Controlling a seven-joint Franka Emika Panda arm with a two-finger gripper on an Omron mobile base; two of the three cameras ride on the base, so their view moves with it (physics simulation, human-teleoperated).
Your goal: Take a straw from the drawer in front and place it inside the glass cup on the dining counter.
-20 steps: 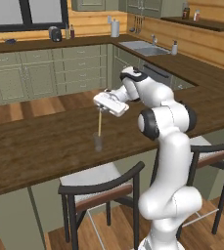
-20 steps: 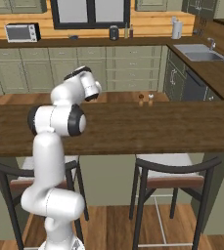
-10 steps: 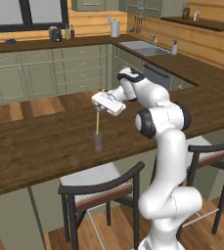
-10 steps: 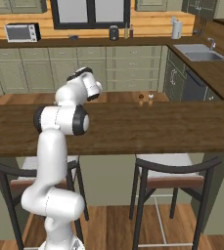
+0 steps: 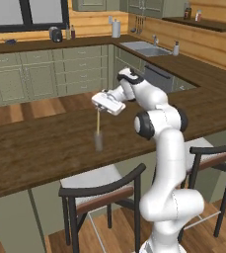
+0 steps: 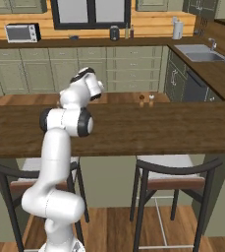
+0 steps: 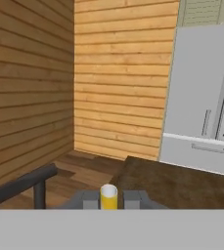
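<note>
Base views flank dining counter; hand view level.

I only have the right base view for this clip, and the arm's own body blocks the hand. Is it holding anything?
Observer: Yes. In the hand view the straw sits clamped between the two fingertips.
Operator: Where is the gripper relative to the cup?
Observer: In the left base view the gripper is right above the glass cup on the dining counter.
Operator: Is the straw in the cup yet?
Observer: It hangs straight down from the jaws, and its lower end reaches the cup's rim or just inside; the glass is too see-through to tell which.
</note>
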